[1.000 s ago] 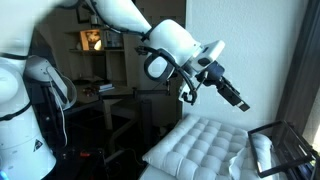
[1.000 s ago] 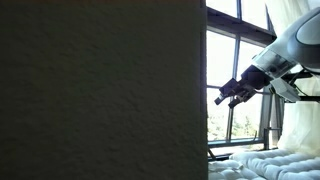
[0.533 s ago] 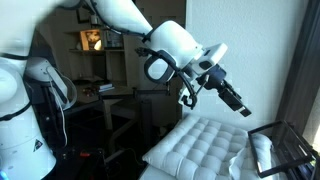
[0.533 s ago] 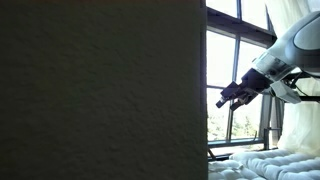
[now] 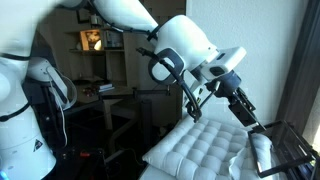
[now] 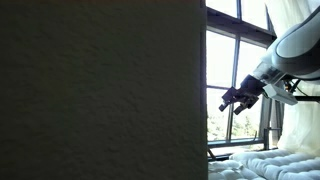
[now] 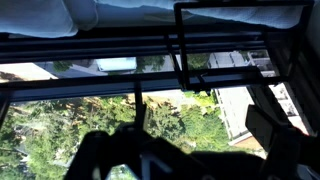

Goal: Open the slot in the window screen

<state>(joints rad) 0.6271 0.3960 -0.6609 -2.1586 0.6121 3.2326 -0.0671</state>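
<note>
Wrist view fills with the window screen [image 7: 150,110], a frame bar running from 9 to 3 o'clock. Your gripper [image 6: 226,102] points toward the panes at its 9 o'clock, jaws apart and empty, above the quilted cushion [image 5: 200,140]. You're probably lining up on the slot, which isn't discernible.

Exteriors sharing arm [image 5: 185,50]; wrist facing window [image 7: 150,125]

The white arm [image 5: 185,45] slants down, its dark fingers [image 5: 254,118] above a quilted cushion [image 5: 200,145] and near a black frame [image 5: 272,128].
</note>
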